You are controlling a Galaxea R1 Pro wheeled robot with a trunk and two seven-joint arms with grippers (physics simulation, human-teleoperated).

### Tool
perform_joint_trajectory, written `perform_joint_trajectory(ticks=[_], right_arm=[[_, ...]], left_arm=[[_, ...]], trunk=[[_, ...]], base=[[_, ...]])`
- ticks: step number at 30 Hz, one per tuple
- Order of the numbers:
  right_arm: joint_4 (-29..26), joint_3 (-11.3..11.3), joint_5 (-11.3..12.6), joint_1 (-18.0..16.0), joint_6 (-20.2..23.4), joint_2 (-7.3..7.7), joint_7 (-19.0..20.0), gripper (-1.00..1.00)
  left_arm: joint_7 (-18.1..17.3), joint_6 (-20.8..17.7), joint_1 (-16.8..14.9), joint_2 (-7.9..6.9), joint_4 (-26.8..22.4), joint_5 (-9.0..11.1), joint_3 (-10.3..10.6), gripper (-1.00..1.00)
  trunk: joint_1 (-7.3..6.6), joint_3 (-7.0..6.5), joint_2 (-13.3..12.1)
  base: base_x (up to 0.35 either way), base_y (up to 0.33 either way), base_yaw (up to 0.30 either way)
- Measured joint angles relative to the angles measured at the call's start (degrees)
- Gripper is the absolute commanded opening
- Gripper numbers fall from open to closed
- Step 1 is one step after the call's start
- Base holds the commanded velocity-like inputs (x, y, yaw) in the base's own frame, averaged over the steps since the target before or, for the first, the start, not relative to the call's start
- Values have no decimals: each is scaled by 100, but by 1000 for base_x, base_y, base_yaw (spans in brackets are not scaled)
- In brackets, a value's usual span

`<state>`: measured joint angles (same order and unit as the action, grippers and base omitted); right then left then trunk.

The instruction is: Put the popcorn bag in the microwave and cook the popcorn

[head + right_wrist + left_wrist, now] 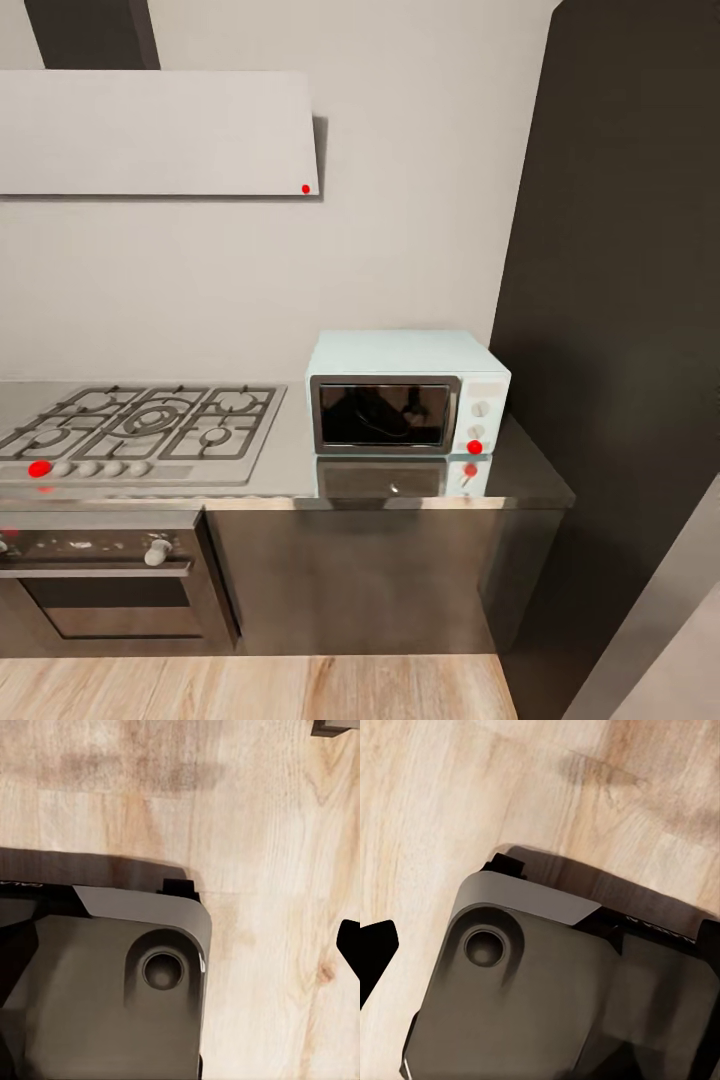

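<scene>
Two wrist cameras of mine look straight down at the pale wooden floor [450, 810], each over a grey corner of my own base [532, 997], so I judge both arms hang at my sides, tucked for travel, not reaching. A dark tip shows at the edge of each wrist picture, too little to go on; whether my grippers are spread or closed I cannot tell.

From my head camera, the microwave [405, 392] sits right of centre in the frame, on the far right end of the countertop [290, 470], just beside the gas hob [140, 425] at centre left. Its dark glass door is closed and a red light glows on its knob panel. It stands close to the counter's front edge, which should make the door easy to reach. Below the hob, lower left, is the oven [100, 585]; a grey hood [160, 130] hangs upper left, and a tall dark cabinet [625, 300] fills the right side.

I cannot find the popcorn bag on this stretch of counter, so it probably lies elsewhere along it. The task looks barely begun.
</scene>
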<state>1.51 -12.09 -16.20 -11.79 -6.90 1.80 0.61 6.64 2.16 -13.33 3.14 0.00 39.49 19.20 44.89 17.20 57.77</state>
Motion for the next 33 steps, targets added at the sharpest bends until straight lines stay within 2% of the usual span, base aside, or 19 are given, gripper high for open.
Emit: perform_joint_trajectory(ticks=[6,7,8,10,12,13,15,16,17,21,22,23,24,29,30,31,32,33], right_arm=[[-54,-2,-52,-2,-54,-38,63,100],[-223,16,-55,-5,-45,-38,121,100],[-823,46,-48,-10,80,-48,257,100],[-2196,66,-14,-11,978,-61,354,100],[-3211,58,11,-9,1868,-80,403,100],[-3999,51,34,-4,2575,-135,478,100],[-5293,50,43,-7,3336,-200,594,100],[-5761,58,47,-4,3674,-235,631,100],[-6554,58,58,24,4401,-305,713,100],[-8312,59,62,-93,5986,-378,929,100],[-8464,59,63,-151,6131,-380,942,100],[-8752,56,69,-456,6604,-381,970,100],[-8841,54,74,-690,6668,-379,976,100],[-8919,51,104,-2094,6670,-401,969,100],[-8887,51,109,-2322,6670,-421,962,100],[-8781,52,124,-2698,6670,-489,943,100],[-8700,47,119,-2917,6670,-537,930,100],[-8661,42,107,-2998,6671,-565,923,100]], left_arm=[[0,0,0,8,0,-7,0,100],[0,3,0,8,-1,-8,0,100],[-4,1,0,9,0,-8,0,100],[-5,1,0,9,1,-9,1,100],[-2,0,0,9,1,-9,0,100],[-5,3,0,9,0,-8,0,100],[-8,3,0,9,-1,-9,0,100],[-8,3,0,9,0,-9,3,100],[-8,6,0,9,0,-9,2,100],[-9,8,0,10,0,-12,0,100],[-8,8,0,11,0,-11,0,100],[-9,8,0,13,0,-10,1,100],[-9,8,0,15,0,-9,1,100],[-9,7,0,12,-4,-9,0,100],[-9,8,0,11,-2,-9,0,100],[-7,8,0,10,-2,-9,1,100],[-8,8,0,10,-2,-9,0,100],[-8,8,0,9,-4,-12,0,100]], trunk=[[0,0,0],[0,0,0],[0,-1,0],[0,-1,0],[0,-1,0],[0,0,0],[0,-2,0],[0,-1,0],[0,-1,0],[0,-1,0],[0,-1,0],[0,-1,0],[0,-1,0],[0,-1,0],[0,-1,0],[0,-2,-1],[0,-1,0],[0,-1,0]], base=[[0,0,0],[0,0,0],[0,0,0],[0,0,0],[0,0,0],[0,0,0],[0,0,0],[0,0,0],[0,0,0],[0,0,0],[0,0,0],[0,0,0],[0,0,0],[0,0,0],[0,0,0],[0,0,0],[0,0,0],[0,0,0]])
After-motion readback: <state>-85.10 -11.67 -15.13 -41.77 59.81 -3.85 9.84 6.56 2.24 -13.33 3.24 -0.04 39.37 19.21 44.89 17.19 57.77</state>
